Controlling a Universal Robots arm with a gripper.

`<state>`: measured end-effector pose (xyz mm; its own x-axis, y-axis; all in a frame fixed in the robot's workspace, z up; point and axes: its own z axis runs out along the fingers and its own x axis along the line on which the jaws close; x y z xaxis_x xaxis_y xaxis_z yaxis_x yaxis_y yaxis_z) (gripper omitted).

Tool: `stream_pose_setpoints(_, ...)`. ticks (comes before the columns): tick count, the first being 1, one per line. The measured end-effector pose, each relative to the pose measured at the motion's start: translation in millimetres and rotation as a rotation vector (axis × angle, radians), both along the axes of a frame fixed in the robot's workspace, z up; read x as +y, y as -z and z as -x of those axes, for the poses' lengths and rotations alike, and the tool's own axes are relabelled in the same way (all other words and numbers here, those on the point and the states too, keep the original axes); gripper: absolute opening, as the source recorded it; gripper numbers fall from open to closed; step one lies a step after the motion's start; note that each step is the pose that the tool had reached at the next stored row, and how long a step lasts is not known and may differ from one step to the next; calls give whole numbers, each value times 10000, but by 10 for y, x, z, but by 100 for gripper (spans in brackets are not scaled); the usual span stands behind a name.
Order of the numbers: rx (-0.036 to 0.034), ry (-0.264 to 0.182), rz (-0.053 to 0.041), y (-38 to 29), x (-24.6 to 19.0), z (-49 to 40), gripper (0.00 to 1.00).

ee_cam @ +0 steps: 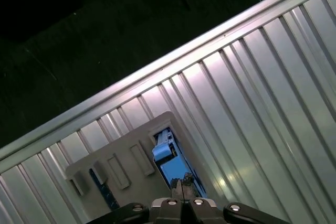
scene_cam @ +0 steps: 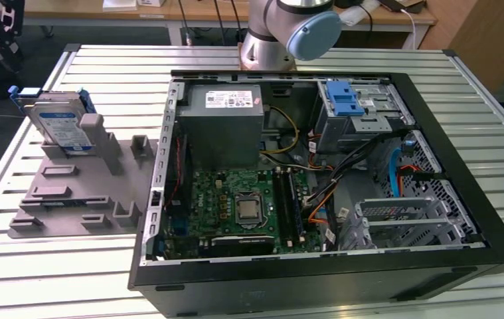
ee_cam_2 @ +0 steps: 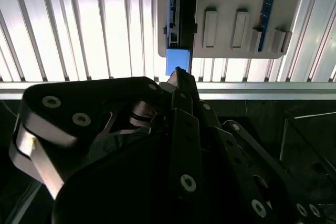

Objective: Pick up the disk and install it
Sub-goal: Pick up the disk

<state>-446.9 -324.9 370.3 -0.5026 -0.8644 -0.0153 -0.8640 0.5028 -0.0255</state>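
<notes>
One disk (scene_cam: pixel 61 126) stands upright on its edge in one grey moulded holder (scene_cam: pixel 74 193), which lies on the slatted metal counter (scene_cam: pixel 57 266) toward the exterior view's left, just beside one open black computer case (scene_cam: pixel 323 266) and outside it. Inside the case the exterior view gives one grey power supply box (scene_cam: pixel 225 126) with a white sticker, one grey drive cage (scene_cam: pixel 358 113) with a blue latch, and one green board between them and the near wall; the base of the single arm (scene_cam: pixel 278 33) rises behind the case. The wrist views add the gripper. In the first wrist view the gripper (ee_cam: pixel 181 184) hangs well above the holder (ee_cam: pixel 118 169), its two fingers drawn together at the tips and holding nothing, with the disk (ee_cam: pixel 169 156) below them showing the blue edge of its caddy. In the second wrist view the gripper (ee_cam_2: pixel 178 72) again comes to a closed point, and the disk (ee_cam_2: pixel 176 61) appears edge-on as a blue strip at the rim of the holder (ee_cam_2: pixel 236 3), apart from the fingers.
</notes>
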Motion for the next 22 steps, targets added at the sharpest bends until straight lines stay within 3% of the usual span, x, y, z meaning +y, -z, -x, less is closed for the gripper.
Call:
stream_pose_setpoints(14,0,-744,0,0,0,0,11)
stream_pose_setpoints(22,0,-1911,0,1,0,2,11)
